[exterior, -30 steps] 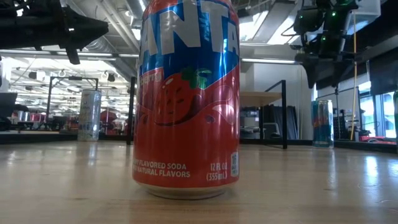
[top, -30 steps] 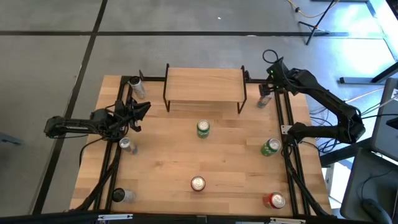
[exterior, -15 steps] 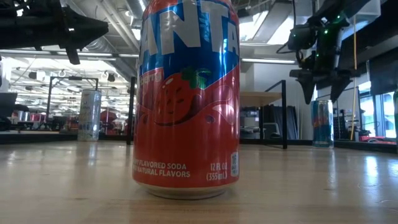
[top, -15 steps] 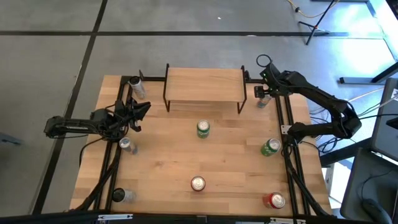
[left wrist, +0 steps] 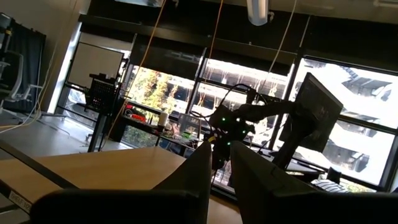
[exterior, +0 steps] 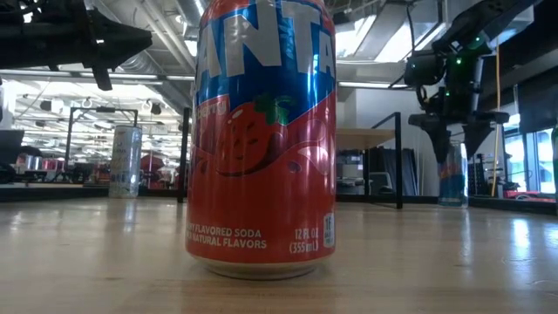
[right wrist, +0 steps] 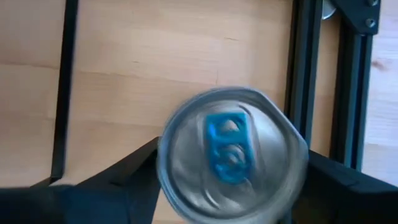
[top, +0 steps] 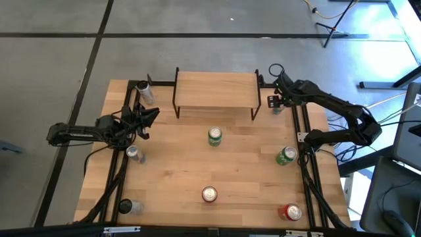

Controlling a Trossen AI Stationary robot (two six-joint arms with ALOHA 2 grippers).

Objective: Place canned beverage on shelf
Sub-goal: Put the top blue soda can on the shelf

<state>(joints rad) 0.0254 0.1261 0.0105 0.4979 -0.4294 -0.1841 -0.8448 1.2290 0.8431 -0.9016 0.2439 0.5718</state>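
Observation:
The shelf (top: 216, 90), a light wood plank on thin black legs, stands at the table's far middle with nothing on it. A blue can (exterior: 452, 174) stands upright on the table just right of the shelf. Its silver top with a blue tab fills the right wrist view (right wrist: 231, 163). My right gripper (exterior: 457, 131) is open and points down over this can, one finger on each side of its upper part. I see no touch. My left gripper (top: 150, 120) waits shut above the table's left side, level and empty.
Other cans stand upright on the table: silver at the far left (top: 145, 92) and left (top: 134, 153), green at the middle (top: 215, 136) and right (top: 285, 156), red at the near middle (top: 209, 194) and near right (top: 291, 212), and dark at the near left (top: 125, 207).
My right gripper has come almost straight down. It started high above the blue can. Its open fingers now stand on either side of the can's top. The can has not moved.

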